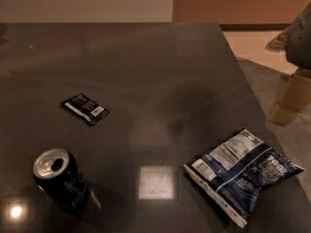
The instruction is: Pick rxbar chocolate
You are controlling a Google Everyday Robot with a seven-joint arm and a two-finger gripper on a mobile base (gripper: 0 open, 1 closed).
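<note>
The rxbar chocolate (85, 108) is a small flat black wrapper with white text and a white barcode patch. It lies flat on the dark table (160, 72), left of centre. My gripper (290, 101) shows as a pale grey and beige shape at the right edge, beyond the table's right side. It is far to the right of the bar and holds nothing that I can see.
An opened dark soda can (60, 177) stands at the front left, below the bar. A large dark blue crinkled chip bag (241, 171) lies at the front right. The table's right edge runs diagonally; the floor (252, 45) lies beyond it.
</note>
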